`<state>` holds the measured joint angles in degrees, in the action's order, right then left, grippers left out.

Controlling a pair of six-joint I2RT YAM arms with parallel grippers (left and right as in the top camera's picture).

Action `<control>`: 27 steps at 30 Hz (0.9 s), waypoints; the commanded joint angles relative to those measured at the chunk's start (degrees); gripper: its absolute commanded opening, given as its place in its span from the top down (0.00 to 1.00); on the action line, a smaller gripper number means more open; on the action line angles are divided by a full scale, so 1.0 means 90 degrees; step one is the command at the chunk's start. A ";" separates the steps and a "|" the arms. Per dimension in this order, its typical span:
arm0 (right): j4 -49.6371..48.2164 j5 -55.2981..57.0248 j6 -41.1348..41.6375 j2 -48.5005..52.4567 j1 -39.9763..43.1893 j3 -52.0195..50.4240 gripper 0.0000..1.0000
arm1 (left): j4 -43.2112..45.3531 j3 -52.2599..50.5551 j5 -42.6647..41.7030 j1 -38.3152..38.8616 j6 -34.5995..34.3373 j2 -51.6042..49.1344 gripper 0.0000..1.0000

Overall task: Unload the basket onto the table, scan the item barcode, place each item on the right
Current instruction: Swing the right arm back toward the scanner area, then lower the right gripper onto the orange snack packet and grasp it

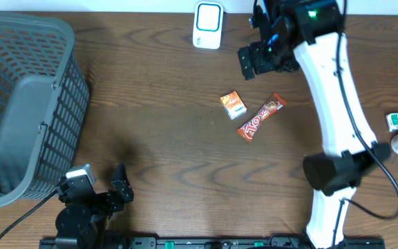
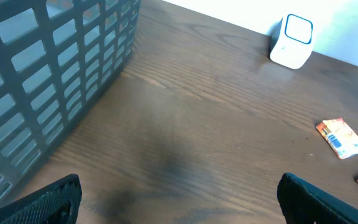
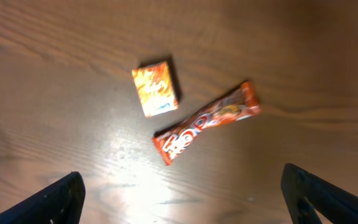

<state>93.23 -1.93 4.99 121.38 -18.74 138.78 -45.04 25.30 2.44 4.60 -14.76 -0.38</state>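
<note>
Wood table, orange bar, lettering blurred, small box, both jaws released

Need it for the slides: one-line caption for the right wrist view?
Open right gripper above a small orange box and a red snack bar on the wooden table.

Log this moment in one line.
left pincer: open, empty | right pincer: open, empty | candy bar, small packet: on table | scanner: untouched
</note>
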 commanded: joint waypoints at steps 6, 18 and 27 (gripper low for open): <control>-0.0032 -0.1156 -0.0287 0.1457 -0.0136 0.0012 0.04 | 0.0005 0.0005 -0.0034 0.0022 0.0085 0.0005 0.02; -0.0289 -0.2807 0.3876 0.2562 -0.0109 0.0012 0.01 | 0.0005 0.0005 -0.0034 0.0022 0.0085 0.0005 0.02; 0.0041 -0.1311 0.7490 0.2567 -0.0131 -0.0029 0.01 | 0.0005 0.0005 -0.0034 0.0022 0.0085 0.0005 0.02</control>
<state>93.86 -19.33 55.27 144.46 -20.12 138.56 -45.04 25.30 2.44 4.60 -14.76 -0.38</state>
